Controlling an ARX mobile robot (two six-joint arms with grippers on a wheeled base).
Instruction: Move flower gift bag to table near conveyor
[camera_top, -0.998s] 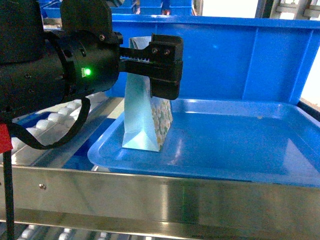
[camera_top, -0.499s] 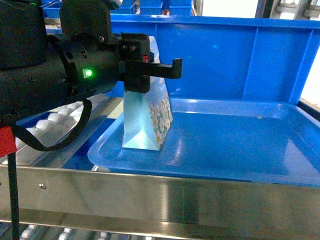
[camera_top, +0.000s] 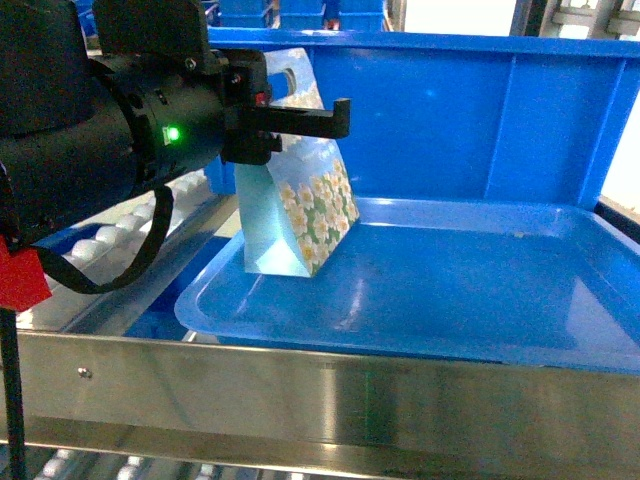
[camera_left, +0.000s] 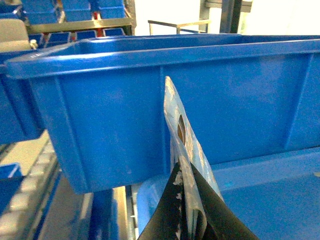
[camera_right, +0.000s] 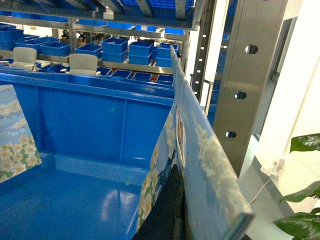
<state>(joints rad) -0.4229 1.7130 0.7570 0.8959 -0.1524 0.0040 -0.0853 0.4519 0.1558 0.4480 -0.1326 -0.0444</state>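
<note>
Two claws each pinch a bag: the left claw (camera_left: 186, 210) is clamped on the flower gift bag (camera_top: 300, 200) below its handle hole, its base tilted on the blue tray (camera_top: 480, 300) underneath. Light, creasable paper; grip the stiffer top edge. The right claw (camera_right: 172, 210) grips a second floral bag (camera_right: 195, 150).

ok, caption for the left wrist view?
Left gripper shut on the top edge of the flower gift bag, with the blue bin behind and the blue tray below.
</note>
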